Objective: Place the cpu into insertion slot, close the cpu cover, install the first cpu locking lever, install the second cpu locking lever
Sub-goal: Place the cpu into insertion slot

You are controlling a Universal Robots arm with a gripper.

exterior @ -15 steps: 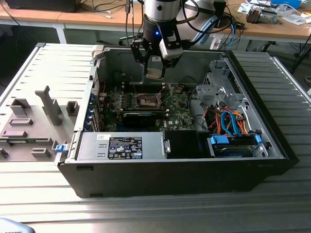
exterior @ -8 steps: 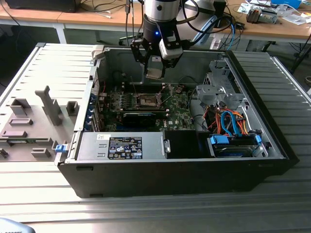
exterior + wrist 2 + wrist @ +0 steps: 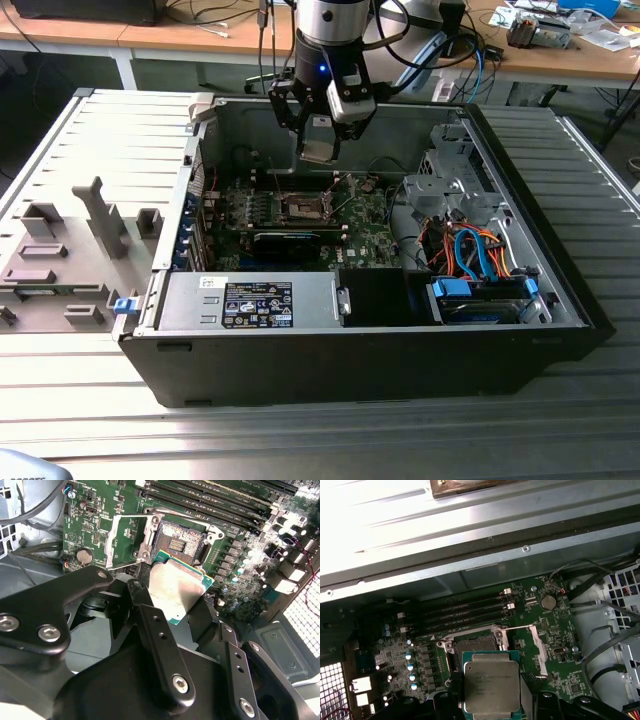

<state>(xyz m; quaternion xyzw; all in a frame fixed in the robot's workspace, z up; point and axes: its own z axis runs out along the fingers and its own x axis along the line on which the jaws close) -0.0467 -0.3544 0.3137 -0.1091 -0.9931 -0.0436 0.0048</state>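
In the second wrist view my fingers (image 3: 155, 630) are clamping the cpu (image 3: 177, 592) by 2 edges, above the open insertion slot (image 3: 176, 539). The exterior view is showing my gripper (image 3: 319, 150) hanging nose-down over that slot, inside the computer case (image 3: 350, 365).

The silver-and-black robot arm (image 3: 330, 25) reaches down from above in the exterior view, its black two-fingered gripper (image 3: 320, 135) pointing downward, fingers (image 3: 140, 597) clamped on opposite edges of the small square silver-grey cpu (image 3: 176, 587).
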